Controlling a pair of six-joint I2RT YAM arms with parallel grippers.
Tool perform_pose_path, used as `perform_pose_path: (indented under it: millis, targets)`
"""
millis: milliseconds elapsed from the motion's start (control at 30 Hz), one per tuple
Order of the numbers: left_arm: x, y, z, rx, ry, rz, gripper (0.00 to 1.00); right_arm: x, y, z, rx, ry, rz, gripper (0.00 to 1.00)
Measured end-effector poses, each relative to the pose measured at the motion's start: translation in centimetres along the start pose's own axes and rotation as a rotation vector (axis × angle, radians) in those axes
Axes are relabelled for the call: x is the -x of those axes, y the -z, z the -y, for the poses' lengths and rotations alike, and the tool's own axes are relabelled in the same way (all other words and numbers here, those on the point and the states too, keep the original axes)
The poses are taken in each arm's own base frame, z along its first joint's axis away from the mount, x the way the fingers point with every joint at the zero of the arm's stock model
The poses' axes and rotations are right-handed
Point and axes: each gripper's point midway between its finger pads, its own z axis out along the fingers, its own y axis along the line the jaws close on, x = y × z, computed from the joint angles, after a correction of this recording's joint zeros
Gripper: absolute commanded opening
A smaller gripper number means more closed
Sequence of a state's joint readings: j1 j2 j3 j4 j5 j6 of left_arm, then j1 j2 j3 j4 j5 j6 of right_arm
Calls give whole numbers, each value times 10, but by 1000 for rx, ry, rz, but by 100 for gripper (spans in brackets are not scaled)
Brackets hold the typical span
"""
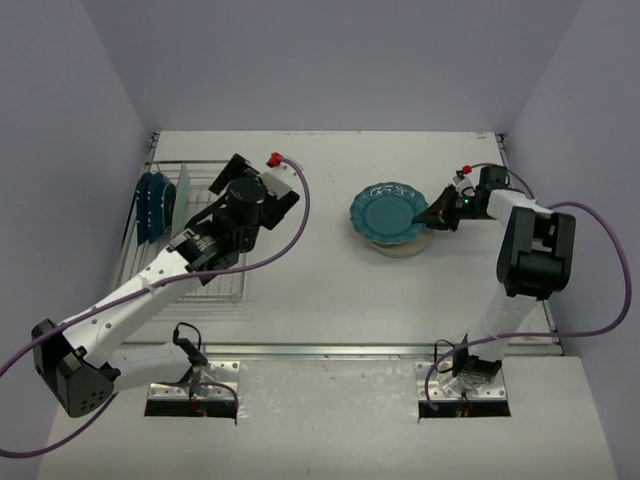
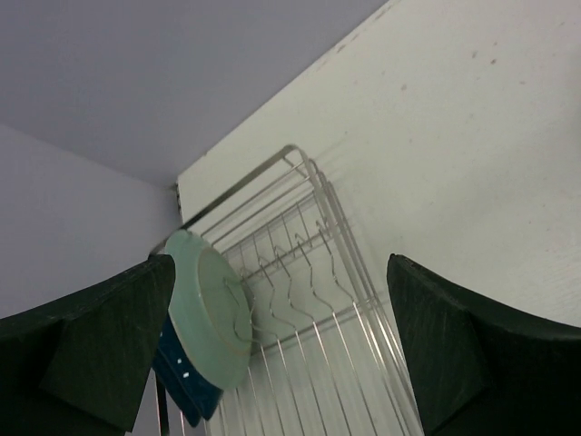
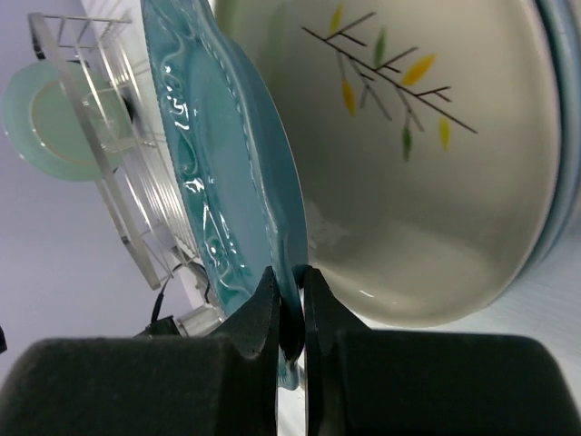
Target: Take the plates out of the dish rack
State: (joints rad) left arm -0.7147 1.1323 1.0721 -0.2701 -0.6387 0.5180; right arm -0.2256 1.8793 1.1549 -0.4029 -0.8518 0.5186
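My right gripper (image 1: 432,215) is shut on the rim of the teal scalloped plate (image 1: 388,212), which it holds over a stack on the table. In the right wrist view the jaws (image 3: 290,309) pinch the teal plate (image 3: 213,154), tilted just off the cream sprig plate (image 3: 408,163). A pale blue plate (image 3: 567,136) lies under that. The wire dish rack (image 1: 190,255) stands at the left with a pale plate (image 1: 183,195) and navy plates (image 1: 150,205) upright. My left gripper (image 1: 262,187) is open and empty over the rack's right side (image 2: 318,300), right of the pale plate (image 2: 213,318).
Grey walls close in the table on the left, back and right. The rack sits close to the left wall. A purple cable (image 1: 300,215) loops from the left arm over the table, and another (image 1: 600,310) hangs off the right arm.
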Motion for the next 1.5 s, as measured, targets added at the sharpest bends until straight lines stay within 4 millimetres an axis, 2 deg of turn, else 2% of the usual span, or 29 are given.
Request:
perform_pose_path:
  millis: [133, 333, 667, 700, 767, 900, 1000, 1200, 1300, 1367, 1500]
  targets:
    - [-23, 9, -23, 19, 94, -58, 100, 1, -7, 14, -24, -10, -15, 0]
    - [-33, 30, -47, 40, 214, -46, 100, 9, -12, 19, -12, 8, -19, 1]
    - [-45, 33, -42, 25, 260, -77, 100, 11, -19, 28, -12, -5, -57, 18]
    - [-45, 33, -42, 21, 264, -78, 100, 11, -18, 28, -15, -6, -60, 22]
    - [-46, 32, -40, 18, 268, -83, 100, 12, -17, 27, -26, -1, -61, 39]
    - [-48, 31, -38, 10, 269, -99, 100, 17, -13, 27, -52, 19, -61, 61]
    - [-49, 31, -38, 11, 275, -102, 100, 18, -11, 29, -80, 34, -62, 63]
    - [-50, 32, -42, 34, 286, -109, 100, 21, 0, 32, -163, 69, -49, 74]
    - [-52, 33, -47, 64, 299, -132, 100, 27, 14, 29, -239, 123, -11, 78]
    - [-53, 33, -51, 85, 320, -152, 100, 35, 27, 23, -299, 176, 32, 88]
    - [-57, 27, -58, 106, 376, -213, 100, 50, 58, 3, -396, 292, 145, 99]
